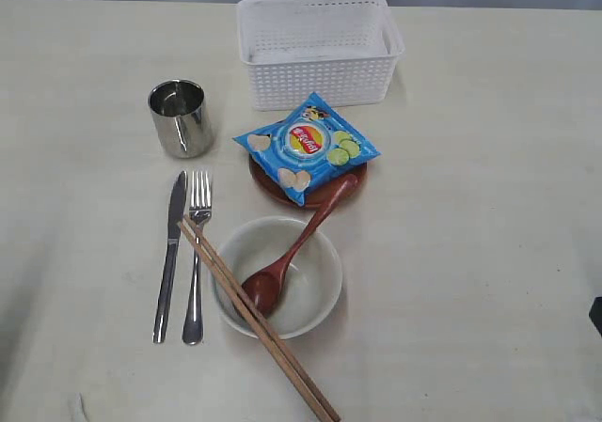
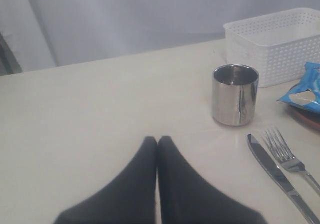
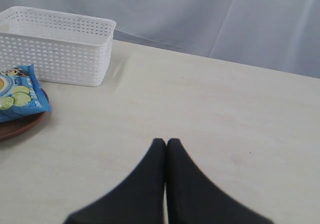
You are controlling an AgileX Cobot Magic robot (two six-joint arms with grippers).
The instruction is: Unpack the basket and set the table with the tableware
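Observation:
The white basket [image 1: 315, 48] stands at the back of the table [image 1: 470, 253] with nothing showing inside. In front of it a blue crisp bag [image 1: 306, 144] lies on the dark brown plate [image 1: 273, 189]. A steel mug [image 1: 180, 117] stands to the left. Knife [image 1: 170, 253] and fork [image 1: 196, 253] lie side by side. The off-white bowl [image 1: 320, 281] holds the wooden spoon [image 1: 292, 257], and the chopsticks [image 1: 259, 323] rest across its rim. My left gripper [image 2: 157, 139] is shut and holds nothing, back from the mug [image 2: 235, 94]. My right gripper [image 3: 166, 141] is shut, holding nothing, over bare table.
A grey curtain hangs behind the table's far edge. In the exterior view only a dark bit of the right arm [image 1: 596, 315] shows at the right border.

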